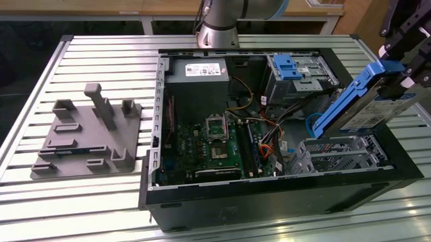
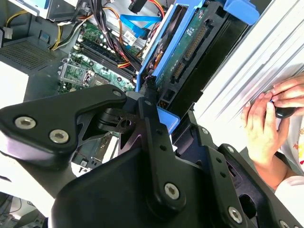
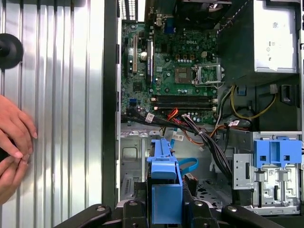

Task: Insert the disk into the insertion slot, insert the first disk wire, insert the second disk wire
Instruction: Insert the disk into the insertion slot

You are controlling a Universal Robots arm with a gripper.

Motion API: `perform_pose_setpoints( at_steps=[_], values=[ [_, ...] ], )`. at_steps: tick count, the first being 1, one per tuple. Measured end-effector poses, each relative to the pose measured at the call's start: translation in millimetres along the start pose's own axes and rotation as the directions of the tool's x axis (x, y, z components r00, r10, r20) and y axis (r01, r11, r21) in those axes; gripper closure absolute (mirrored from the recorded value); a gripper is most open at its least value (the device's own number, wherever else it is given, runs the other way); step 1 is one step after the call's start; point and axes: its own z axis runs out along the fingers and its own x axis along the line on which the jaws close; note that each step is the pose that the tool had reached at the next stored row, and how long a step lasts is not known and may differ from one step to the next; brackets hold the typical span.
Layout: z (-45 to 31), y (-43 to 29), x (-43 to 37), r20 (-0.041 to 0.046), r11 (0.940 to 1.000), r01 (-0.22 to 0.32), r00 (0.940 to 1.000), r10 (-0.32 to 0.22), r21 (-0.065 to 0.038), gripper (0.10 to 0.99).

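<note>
Fig. | gripper [image 1: 396,86]: closed on the disk [image 1: 367,106] at its blue-framed edge | disk: held tilted just above the insertion slot [image 1: 340,154], at the exterior view's right, not yet seated | handling: judged rigid, fairly heavy and shock-sensitive; best gripped by the stiff frame edges.

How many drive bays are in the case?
2. The perforated insertion slot sits under the disk in the pincer; the grey bay with a blue latch sits nearer the arm's base. Cables may hide others.

Robotics lab: slatted aluminium workbench [image 1: 101,55]
</note>
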Motion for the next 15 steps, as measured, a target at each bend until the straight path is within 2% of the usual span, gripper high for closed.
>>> perform_pose_setpoints(
  at_steps=[15],
  values=[
    [6.6, -0.3, 0.5, -0.001, 1.0, 0.0, 1.0, 0.0, 0.0, 0.725]
  ],
)
